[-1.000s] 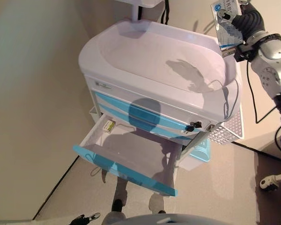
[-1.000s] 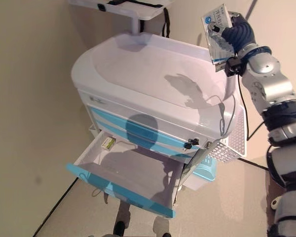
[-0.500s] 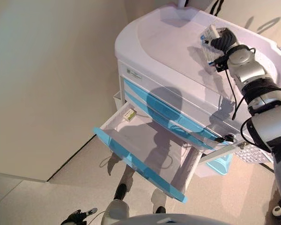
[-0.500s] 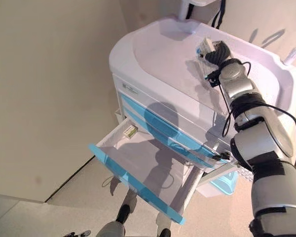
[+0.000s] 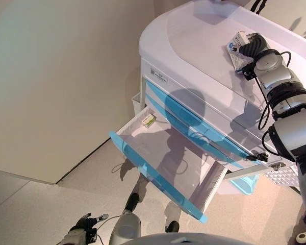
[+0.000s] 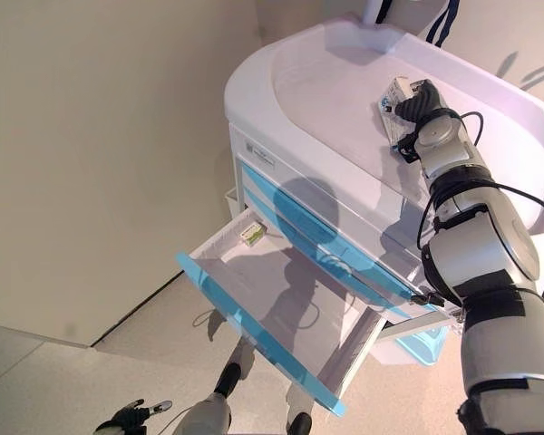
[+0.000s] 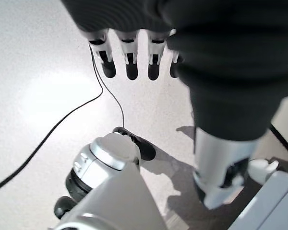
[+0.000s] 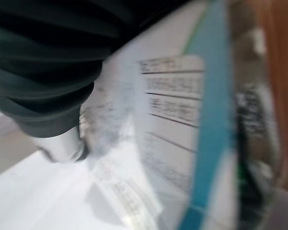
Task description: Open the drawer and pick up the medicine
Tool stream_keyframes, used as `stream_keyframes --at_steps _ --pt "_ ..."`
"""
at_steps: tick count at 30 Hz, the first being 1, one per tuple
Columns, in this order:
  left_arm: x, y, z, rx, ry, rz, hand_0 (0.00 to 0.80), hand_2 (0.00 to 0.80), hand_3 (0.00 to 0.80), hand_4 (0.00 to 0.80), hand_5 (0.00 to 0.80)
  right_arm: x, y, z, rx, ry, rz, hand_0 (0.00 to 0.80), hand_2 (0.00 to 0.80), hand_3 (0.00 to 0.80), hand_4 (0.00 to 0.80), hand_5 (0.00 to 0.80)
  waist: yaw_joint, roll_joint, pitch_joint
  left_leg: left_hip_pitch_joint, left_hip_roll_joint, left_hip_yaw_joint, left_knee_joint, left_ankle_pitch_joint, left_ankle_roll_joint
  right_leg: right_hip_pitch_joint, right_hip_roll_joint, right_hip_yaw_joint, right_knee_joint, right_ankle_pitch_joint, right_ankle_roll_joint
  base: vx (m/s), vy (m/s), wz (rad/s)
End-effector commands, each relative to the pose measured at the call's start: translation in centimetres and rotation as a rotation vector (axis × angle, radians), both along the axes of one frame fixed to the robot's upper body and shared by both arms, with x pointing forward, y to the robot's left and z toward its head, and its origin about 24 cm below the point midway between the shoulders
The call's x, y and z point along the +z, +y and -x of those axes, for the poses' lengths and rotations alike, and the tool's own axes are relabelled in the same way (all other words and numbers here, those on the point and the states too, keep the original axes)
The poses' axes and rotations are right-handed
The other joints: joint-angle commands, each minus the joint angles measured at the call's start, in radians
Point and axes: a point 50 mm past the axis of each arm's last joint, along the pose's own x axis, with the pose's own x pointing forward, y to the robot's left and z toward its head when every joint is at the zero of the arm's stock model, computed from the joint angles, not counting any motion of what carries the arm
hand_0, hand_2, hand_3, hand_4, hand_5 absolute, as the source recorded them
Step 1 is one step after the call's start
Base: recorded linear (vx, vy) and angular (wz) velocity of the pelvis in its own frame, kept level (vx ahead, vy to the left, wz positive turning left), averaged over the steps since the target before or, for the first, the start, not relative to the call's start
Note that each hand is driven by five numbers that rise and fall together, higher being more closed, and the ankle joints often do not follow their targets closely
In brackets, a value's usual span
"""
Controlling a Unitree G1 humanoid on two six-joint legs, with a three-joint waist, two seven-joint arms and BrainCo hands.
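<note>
Our right hand [image 5: 249,46] grips the medicine box [image 5: 237,49] low over the cart top [image 5: 194,41]. Below, the drawer [image 5: 163,168] stands open, a small box [image 5: 149,120] in its back corner. Our left hand [image 7: 134,57] hangs loose-fingered above the floor [image 7: 33,86].

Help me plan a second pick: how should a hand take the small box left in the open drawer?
From above, pinching its two long sides. The small box lies flat in the drawer's back corner, close to the walls, so a sideways approach looks blocked.
</note>
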Motion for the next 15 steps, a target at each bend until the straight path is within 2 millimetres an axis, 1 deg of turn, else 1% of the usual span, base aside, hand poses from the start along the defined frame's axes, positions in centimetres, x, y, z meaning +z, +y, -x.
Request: stream_keyframes --at_steps 1,6,8,9,11,15 --pt "0.7 0.8 -1.8 0.031 -0.055 -0.017 0.000 0.000 0.000 0.000 0.000 0.9 -0.1 0.1 -0.008 -0.005 0.085 0.000 0.000 0.000 0.000 0.000 0.012 -0.013 0.040 0.021 -0.062 0.025 0.033 -0.055 0.030 -0.046 -0.036 -0.004 0.127 -0.043 0.029 0.000 0.000 0.00" --pt "0.8 0.7 -2.0 0.039 -0.069 -0.019 0.000 0.000 0.000 0.000 0.000 2.5 1.2 -0.1 0.044 -0.082 0.062 0.000 0.000 0.000 0.000 0.000 -0.001 -0.007 0.046 0.020 -0.059 0.033 0.032 -0.054 0.031 -0.056 -0.038 0.007 0.133 -0.041 0.029 0.000 0.000 0.00" --pt "0.7 0.8 -1.9 0.043 -0.066 -0.019 0.000 0.000 0.000 0.000 0.000 2.7 1.3 -0.1 0.053 -0.093 0.058 0.000 0.000 0.000 0.000 0.000 -0.004 -0.006 0.045 0.021 -0.059 0.034 0.031 -0.054 0.031 -0.056 -0.038 0.008 0.133 -0.041 0.029 0.000 0.000 0.00" --pt "0.7 0.8 -1.8 0.050 -0.066 -0.021 0.000 0.000 0.000 0.000 0.000 3.4 1.6 0.0 0.067 -0.118 0.040 0.000 0.000 0.000 0.000 0.000 -0.009 -0.006 0.043 0.022 -0.058 0.038 0.031 -0.055 0.032 -0.057 -0.038 0.013 0.134 -0.041 0.029 0.000 0.000 0.00" --pt "0.7 0.9 -1.7 0.055 -0.064 -0.021 0.000 0.000 0.000 0.000 0.000 4.1 1.6 0.1 0.069 -0.138 0.030 0.000 0.000 0.000 0.000 0.000 -0.017 -0.006 0.039 0.025 -0.057 0.041 0.033 -0.057 0.032 -0.056 -0.038 0.019 0.136 -0.041 0.029 0.000 0.000 0.00" --pt "0.8 1.0 -1.7 0.058 -0.066 -0.022 0.000 0.000 0.000 0.000 0.000 4.9 1.3 0.3 0.065 -0.166 0.009 0.000 0.000 0.000 0.000 0.000 -0.024 -0.006 0.033 0.031 -0.055 0.048 0.033 -0.061 0.032 -0.052 -0.038 0.022 0.136 -0.042 0.028 0.000 0.000 0.00"
